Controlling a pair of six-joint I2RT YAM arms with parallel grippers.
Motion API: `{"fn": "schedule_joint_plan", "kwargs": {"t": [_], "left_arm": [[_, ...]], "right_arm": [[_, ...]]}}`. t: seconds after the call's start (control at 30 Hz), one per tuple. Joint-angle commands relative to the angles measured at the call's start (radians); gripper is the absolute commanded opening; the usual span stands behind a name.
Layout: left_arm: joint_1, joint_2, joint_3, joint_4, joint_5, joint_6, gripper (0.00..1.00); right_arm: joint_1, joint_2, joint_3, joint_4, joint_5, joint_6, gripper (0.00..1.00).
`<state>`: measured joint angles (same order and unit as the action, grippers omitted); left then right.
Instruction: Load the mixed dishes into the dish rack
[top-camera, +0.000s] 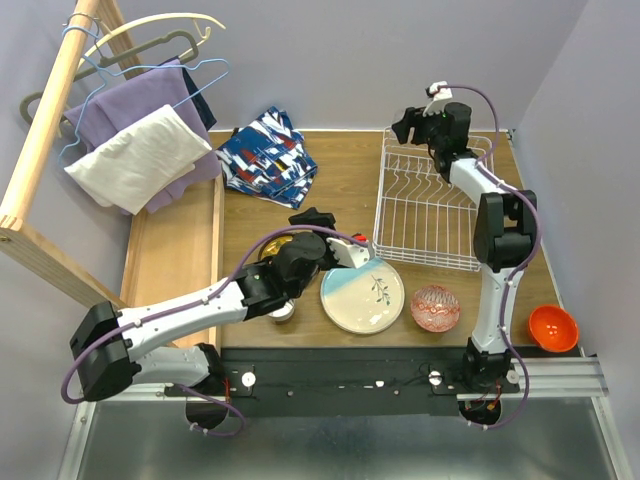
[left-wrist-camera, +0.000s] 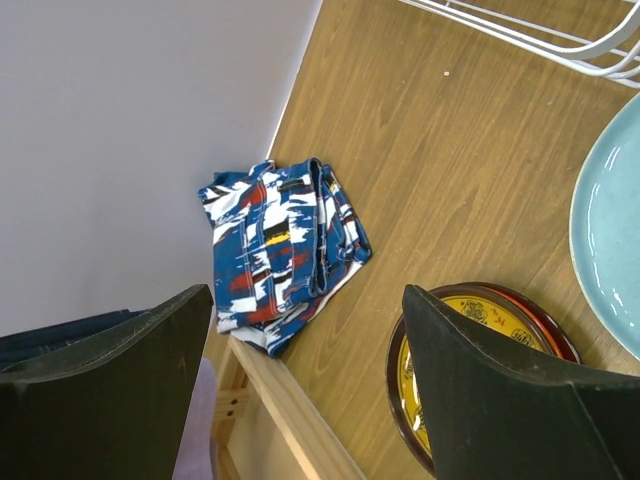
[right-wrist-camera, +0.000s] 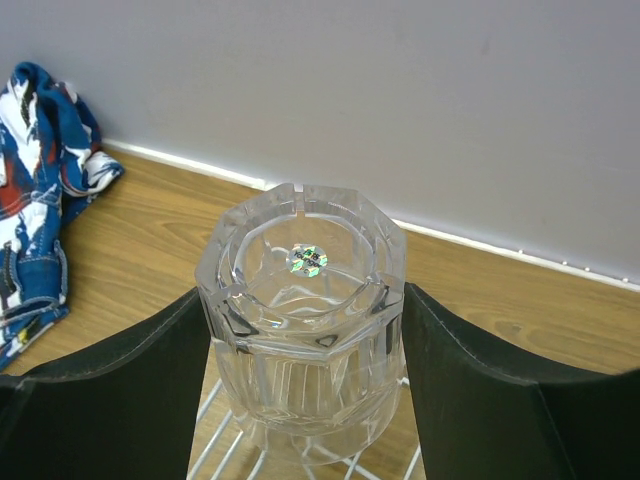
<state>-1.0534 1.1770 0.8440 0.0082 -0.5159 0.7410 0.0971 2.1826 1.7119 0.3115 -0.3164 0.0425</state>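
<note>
- Wooden desk (top-camera: 345, 190) is seen under everything. A pale grey wall stands behind it, and a wooden rail with hangers (top-camera: 150, 50) and clothes is at the left.
- One clear glass (right-wrist-camera: 300, 330) is pinched by the right pincer (top-camera: 412, 122). A black finger (right-wrist-camera: 130, 380) is pressed to each side of the glass.
- The glass is held over the far left corner of the dish rack (top-camera: 425, 261). White wires of the rack are seen just under it.
- The left pincer (top-camera: 312, 218) is spread wide, and nothing is held in it.
- This pincer is held over the desk, high above the dark red and yellow plate (left-wrist-camera: 480, 310).
- Two plates are counted: that one and the big pale blue plate (top-camera: 362, 295) with a sprig. Both lie flat on the desk.
- Two bowls are counted. The red-patterned bowl (top-camera: 435, 307) sits just beside the big plate. The orange-red bowl (top-camera: 553, 328) sits at the near right corner.
- One steel cup (top-camera: 283, 312) is partly hidden under the left arm.
- One patterned cloth (top-camera: 268, 158) is bunched up by the far wall.
</note>
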Motion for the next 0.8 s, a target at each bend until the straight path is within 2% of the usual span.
{"fn": "schedule_joint_plan", "kwargs": {"t": [0.0, 0.23, 0.6, 0.77], "left_arm": [[0.009, 0.016, -0.002, -0.007, -0.010, -0.041, 0.86], [0.009, 0.035, 0.004, -0.007, -0.004, -0.063, 0.86], [0.009, 0.053, 0.012, -0.045, 0.016, -0.103, 0.86], [0.010, 0.058, 0.007, -0.042, 0.019, -0.112, 0.87]], "right_arm": [[-0.002, 0.011, -0.072, 0.185, 0.028, -0.082, 0.40], [0.000, 0.005, -0.190, 0.322, 0.033, -0.116, 0.40], [0.000, 0.025, -0.251, 0.468, 0.098, -0.136, 0.40], [0.000, 0.031, -0.261, 0.454, 0.096, -0.147, 0.40]]}}
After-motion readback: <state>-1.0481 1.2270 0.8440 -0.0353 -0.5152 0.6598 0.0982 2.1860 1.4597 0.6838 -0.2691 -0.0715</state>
